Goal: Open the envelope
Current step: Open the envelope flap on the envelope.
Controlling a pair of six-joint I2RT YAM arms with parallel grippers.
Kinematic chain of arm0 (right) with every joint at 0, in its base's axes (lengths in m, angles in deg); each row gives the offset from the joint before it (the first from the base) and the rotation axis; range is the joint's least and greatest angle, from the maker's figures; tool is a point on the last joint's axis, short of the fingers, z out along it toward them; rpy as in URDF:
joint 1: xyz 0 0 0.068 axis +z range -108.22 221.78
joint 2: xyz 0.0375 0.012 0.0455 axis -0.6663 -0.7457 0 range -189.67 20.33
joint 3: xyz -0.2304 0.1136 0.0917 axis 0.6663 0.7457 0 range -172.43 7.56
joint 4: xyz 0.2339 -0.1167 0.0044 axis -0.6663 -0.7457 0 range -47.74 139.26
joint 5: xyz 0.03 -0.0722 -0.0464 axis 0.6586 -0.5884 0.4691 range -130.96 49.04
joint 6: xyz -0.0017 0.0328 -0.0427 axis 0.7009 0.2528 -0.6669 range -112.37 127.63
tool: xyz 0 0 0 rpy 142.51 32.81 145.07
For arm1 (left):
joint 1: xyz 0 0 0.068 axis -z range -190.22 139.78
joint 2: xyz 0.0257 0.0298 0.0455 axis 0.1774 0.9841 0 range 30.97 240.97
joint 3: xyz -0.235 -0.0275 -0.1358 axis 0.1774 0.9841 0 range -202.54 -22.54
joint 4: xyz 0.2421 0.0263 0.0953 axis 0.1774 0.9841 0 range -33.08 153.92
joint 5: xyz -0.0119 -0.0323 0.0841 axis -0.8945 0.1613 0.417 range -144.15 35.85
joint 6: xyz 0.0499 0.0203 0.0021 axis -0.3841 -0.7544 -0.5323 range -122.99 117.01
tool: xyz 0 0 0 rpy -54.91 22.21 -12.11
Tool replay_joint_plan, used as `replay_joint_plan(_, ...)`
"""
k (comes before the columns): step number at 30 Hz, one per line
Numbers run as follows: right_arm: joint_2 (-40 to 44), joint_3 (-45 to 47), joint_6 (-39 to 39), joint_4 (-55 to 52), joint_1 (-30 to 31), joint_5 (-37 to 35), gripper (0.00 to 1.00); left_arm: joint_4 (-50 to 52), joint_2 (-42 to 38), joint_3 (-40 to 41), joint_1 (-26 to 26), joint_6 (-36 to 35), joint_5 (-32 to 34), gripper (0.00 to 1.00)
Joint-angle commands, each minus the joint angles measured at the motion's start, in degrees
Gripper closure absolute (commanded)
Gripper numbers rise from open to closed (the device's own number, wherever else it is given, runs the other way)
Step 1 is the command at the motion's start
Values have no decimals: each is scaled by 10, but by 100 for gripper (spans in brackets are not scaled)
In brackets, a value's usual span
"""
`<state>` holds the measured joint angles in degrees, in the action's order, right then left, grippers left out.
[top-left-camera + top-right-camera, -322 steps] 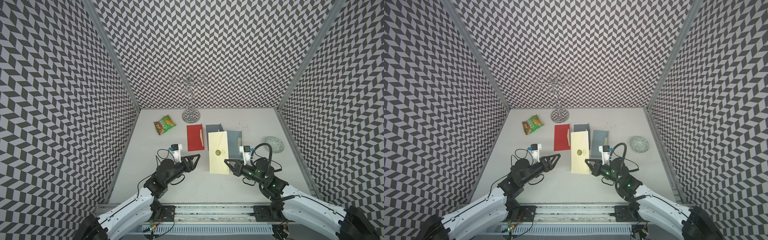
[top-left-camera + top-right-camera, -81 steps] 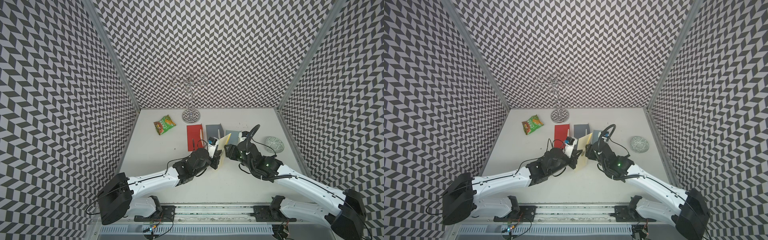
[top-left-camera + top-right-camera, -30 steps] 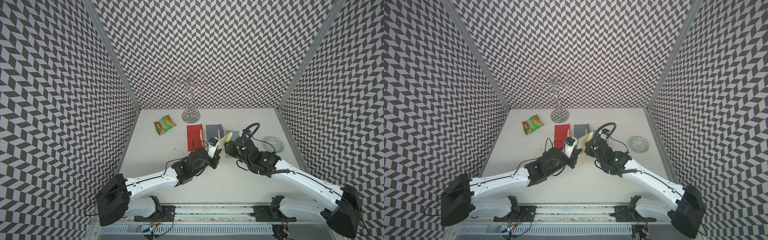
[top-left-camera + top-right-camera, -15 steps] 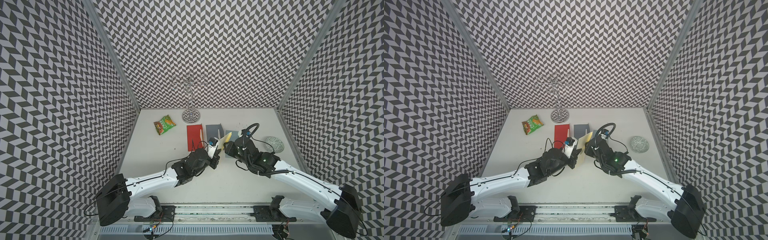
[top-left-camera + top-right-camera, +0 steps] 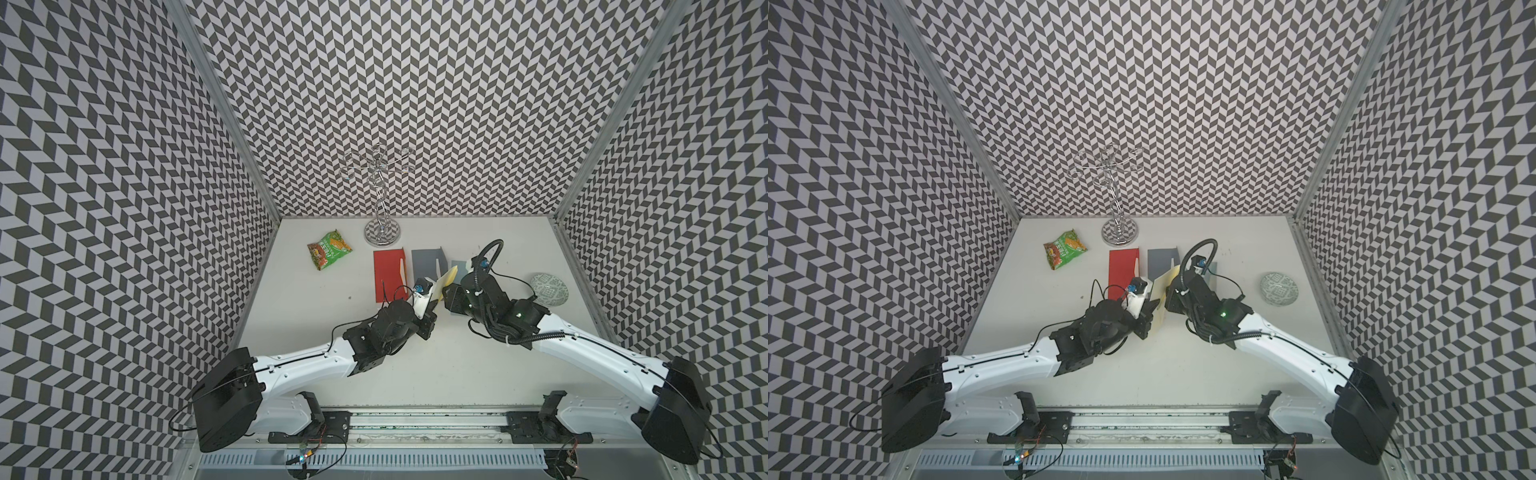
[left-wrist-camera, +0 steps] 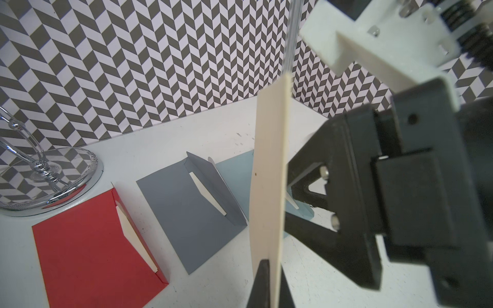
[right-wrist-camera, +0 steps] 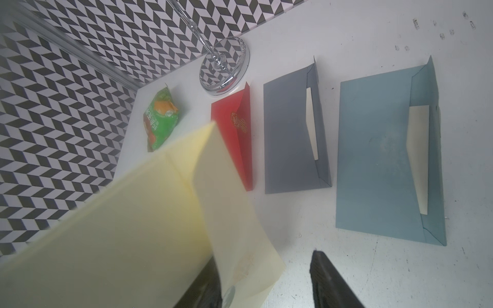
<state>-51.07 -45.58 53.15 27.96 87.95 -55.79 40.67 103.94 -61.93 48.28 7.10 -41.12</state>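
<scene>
A cream envelope [image 5: 444, 279] [image 5: 1165, 276] stands on edge above the table between my two arms. My left gripper [image 6: 270, 266] [image 5: 432, 309] is shut on its near edge, the thin paper [image 6: 269, 186] pinched between the dark fingers. The right gripper [image 7: 264, 256] [image 5: 446, 291] is open right beside the envelope [image 7: 133, 213]. The lifted flap [image 7: 234, 226], with a faint round seal mark, lies against one of its fingers [image 7: 205, 282]. The other finger [image 7: 328, 277] stands well apart, touching nothing.
Flat on the table behind lie a red envelope [image 5: 388, 274], a grey envelope [image 5: 426, 262] and a light blue envelope [image 7: 378, 165], flaps raised. A green snack bag [image 5: 329, 249], a chrome stand [image 5: 382, 230] and a patterned dish [image 5: 549, 289] sit further off.
Over the last second the right wrist has shifted only slightly at the envelope's flap; the left arm has barely moved. Much earlier, the right gripper held the envelope up above the table.
</scene>
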Motion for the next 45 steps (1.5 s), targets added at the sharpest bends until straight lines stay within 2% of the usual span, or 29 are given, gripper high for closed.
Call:
replay_joint_plan(1, 16, 17, -15, 48, 0, 45, 49, -32, -9, -14, 4, -5, -2, 100)
replay_joint_plan(5, 18, 13, -36, 52, 0, 79, 50, -31, -4, -19, 4, -5, -6, 100)
replay_joint_plan(9, 9, 22, -45, 42, 1, 9, 54, -37, -4, -17, 4, -1, -9, 100)
replay_joint_plan(13, 3, 9, -49, 9, 1, -21, 56, -34, -3, -22, 4, -1, -15, 100)
replay_joint_plan(25, 32, 21, -53, 19, 1, -13, 62, -23, -9, -24, 4, 1, -8, 100)
replay_joint_plan(31, 32, 16, -49, 9, 1, -13, 61, -22, -6, -26, 4, 10, -18, 100)
replay_joint_plan(39, 28, 6, -38, -21, 1, -56, 62, -18, -11, -24, 4, 6, -12, 100)
replay_joint_plan(45, 27, 7, -36, -12, 1, -38, 62, -21, -10, -22, 4, 9, -15, 100)
